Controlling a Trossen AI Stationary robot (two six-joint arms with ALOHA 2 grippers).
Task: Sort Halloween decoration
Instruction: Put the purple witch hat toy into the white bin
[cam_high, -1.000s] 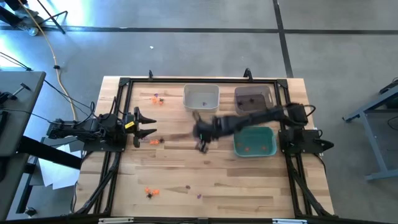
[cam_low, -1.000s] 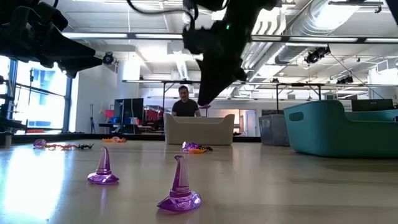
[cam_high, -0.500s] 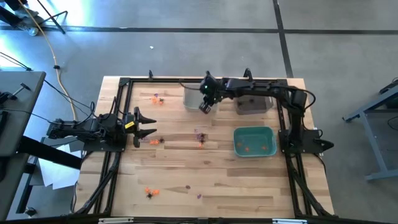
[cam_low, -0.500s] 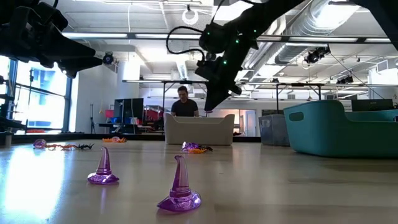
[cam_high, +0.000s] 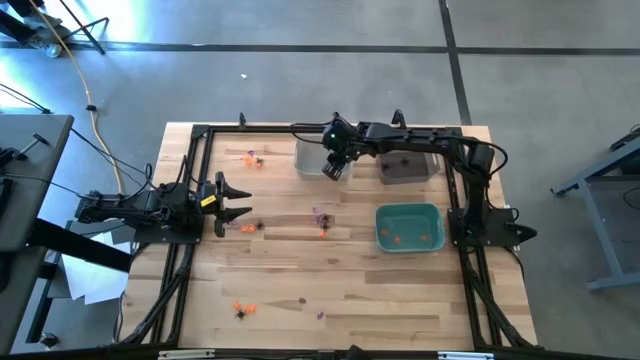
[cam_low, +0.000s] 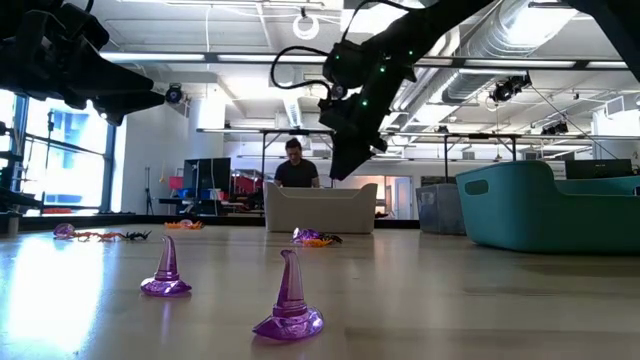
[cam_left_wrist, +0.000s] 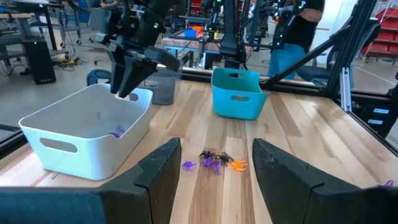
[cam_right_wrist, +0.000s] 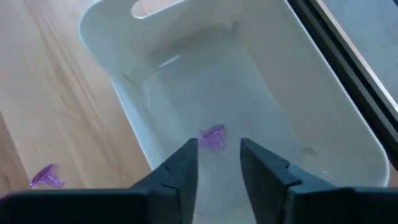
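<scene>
- Closest in the low view, two purple hats (cam_low: 288, 300) stand upright on the wooden bench (cam_low: 420, 300), apart from each other.
- Mid-bench, a small cluster of purple, black and orange trinkets (cam_high: 320, 220) lies between the two arms.
- The left arm lies low along the bench's left side, stretched toward the centre. Its left pincer (cam_high: 232, 201) is spread wide and holds nothing.
- More trinkets (cam_high: 240, 308) sit near the front edge, and a further few (cam_high: 252, 158) toward the far left corner.
- A teal bin (cam_high: 409, 227) sits on the right side with orange pieces inside.
- The right arm reaches from its base on the right, across the far edge, and bends down over the white bin (cam_high: 312, 156).
- The right pincer (cam_right_wrist: 219, 163) points down into that bin, fingers parted, gripping nothing.
- A purple trinket (cam_right_wrist: 212, 137) is in the bin just below those fingers.
- A dark bin (cam_high: 408, 160) stands beside the white one, partly under the arm.
- A person (cam_low: 296, 165) sits beyond the bench.
</scene>
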